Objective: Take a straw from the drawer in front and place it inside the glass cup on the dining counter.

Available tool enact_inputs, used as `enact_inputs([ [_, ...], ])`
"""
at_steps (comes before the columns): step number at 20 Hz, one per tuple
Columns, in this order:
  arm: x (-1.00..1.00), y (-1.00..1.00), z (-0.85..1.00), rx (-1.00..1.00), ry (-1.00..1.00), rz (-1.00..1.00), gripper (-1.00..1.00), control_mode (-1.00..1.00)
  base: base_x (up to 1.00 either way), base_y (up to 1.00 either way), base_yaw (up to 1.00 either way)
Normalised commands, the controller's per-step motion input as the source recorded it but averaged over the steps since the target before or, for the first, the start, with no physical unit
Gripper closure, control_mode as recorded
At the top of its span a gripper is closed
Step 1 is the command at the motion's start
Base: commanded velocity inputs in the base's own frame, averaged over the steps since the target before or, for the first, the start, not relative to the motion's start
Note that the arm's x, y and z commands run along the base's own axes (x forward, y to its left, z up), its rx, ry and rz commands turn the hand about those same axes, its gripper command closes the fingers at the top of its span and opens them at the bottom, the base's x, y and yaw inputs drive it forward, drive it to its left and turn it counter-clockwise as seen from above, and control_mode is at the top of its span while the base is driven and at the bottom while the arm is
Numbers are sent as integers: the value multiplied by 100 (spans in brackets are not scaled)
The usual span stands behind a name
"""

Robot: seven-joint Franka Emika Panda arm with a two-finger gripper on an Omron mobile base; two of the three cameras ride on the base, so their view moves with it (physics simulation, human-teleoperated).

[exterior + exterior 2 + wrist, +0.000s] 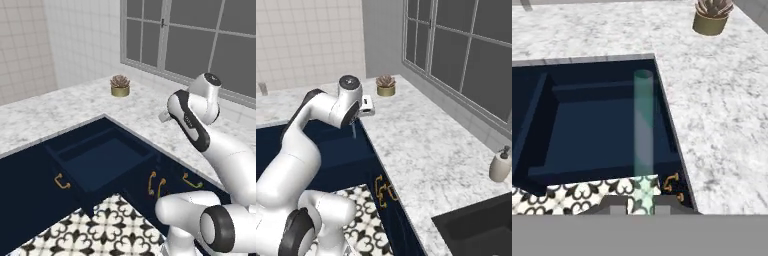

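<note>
The straw (643,125) is a thin pale greenish tube that rises from between my fingertips in the hand view, and my gripper (644,202) is shut on its lower end. From the right base view the straw (353,131) hangs below my gripper (356,121), over the right edge of the open drawer (326,150). The dark navy drawer (100,160) stands pulled out, and its box (597,130) looks bare inside. The glass cup and the dining counter are out of view.
A speckled marble corner counter (60,110) wraps around the drawer. A tan pot with a succulent (120,86) stands near the window. A soap bottle (500,165) and a dark sink (476,230) lie to the right. A small grey thing (262,89) stands by the wall.
</note>
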Motion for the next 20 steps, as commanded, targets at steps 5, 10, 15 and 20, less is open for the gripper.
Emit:
enact_inputs([
  [5,0,0,0,0,0,0,100,100,-71,95,58],
  [10,0,0,0,0,0,0,100,100,-3,100,57],
  [15,0,0,0,0,0,0,100,100,0,100,38],
  [20,0,0,0,0,0,0,100,100,0,100,21],
])
